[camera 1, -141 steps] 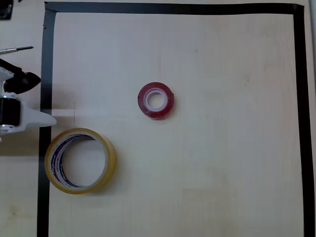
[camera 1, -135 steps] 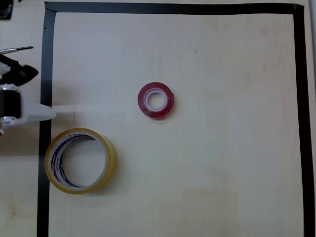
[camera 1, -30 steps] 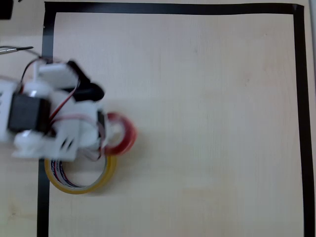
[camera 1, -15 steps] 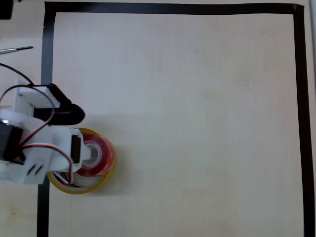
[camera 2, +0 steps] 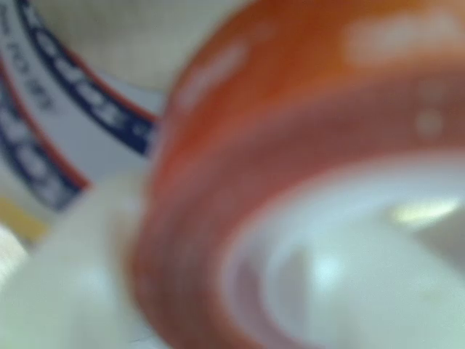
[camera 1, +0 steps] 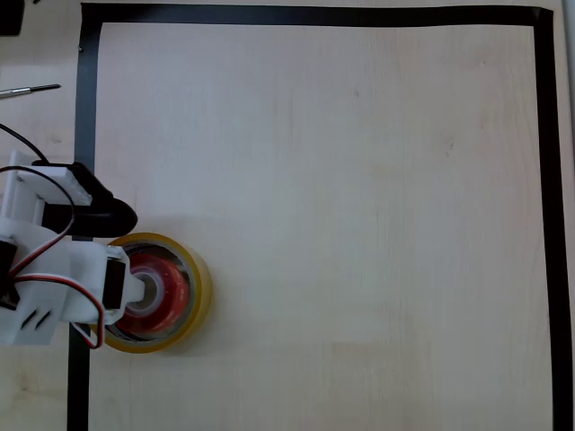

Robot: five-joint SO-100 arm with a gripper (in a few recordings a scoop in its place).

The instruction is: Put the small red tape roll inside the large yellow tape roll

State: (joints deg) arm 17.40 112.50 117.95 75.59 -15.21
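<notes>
While the end effector (camera 1: 135, 289) grips the glossy red tape ring (camera 1: 160, 292) inside the translucent yellow tape roll (camera 1: 199, 285), release gently, lift straight.

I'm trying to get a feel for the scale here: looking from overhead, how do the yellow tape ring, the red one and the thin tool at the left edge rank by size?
1. large yellow tape roll
2. small red tape roll, sitting inside it
3. thin tool: slimmest, though partly cut off at the edge

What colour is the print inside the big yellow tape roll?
Red and blue on white, clearest in the wrist view on the yellow tape roll.
</notes>
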